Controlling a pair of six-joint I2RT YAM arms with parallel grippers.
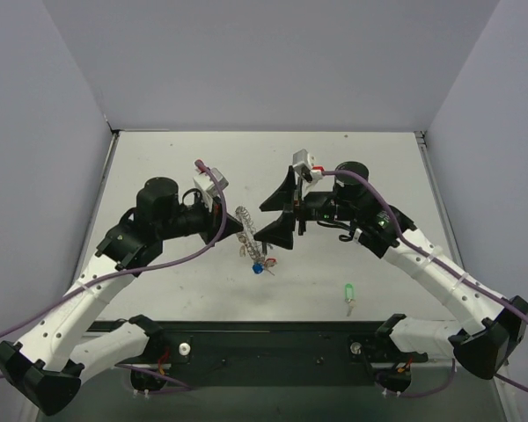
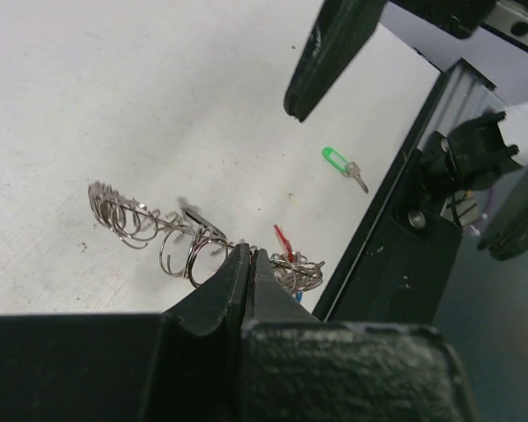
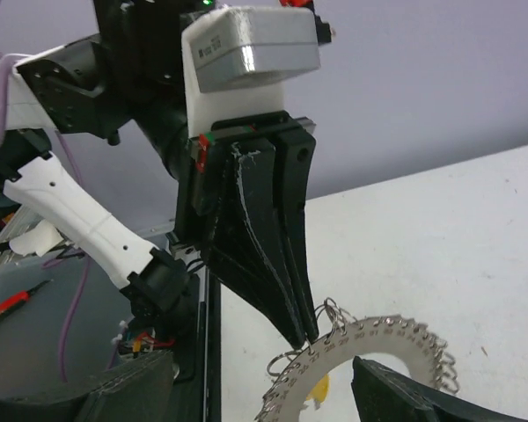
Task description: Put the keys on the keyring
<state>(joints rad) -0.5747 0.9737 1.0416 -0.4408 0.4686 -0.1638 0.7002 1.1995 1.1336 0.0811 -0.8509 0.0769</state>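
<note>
The keyring [image 3: 380, 338] is a silvery numbered ring with small split rings along its rim, held on edge above the table [image 1: 176, 167]. My left gripper [image 1: 238, 228] is shut on its rim; the closed tips [image 2: 249, 256] meet among the small rings [image 2: 145, 224]. A red key [image 2: 283, 240] and a blue key [image 1: 258, 269] hang from the keyring's low end, and a yellow key [image 3: 319, 388] shows behind it. My right gripper [image 1: 266, 220] is open just right of the keyring, its fingers [image 3: 396, 396] apart and holding nothing. A green key [image 1: 348, 292] lies loose on the table.
The black base rail [image 1: 273, 338] runs along the near table edge, close to the green key [image 2: 337, 161]. Grey walls enclose the table on three sides. Purple cables trail from both arms.
</note>
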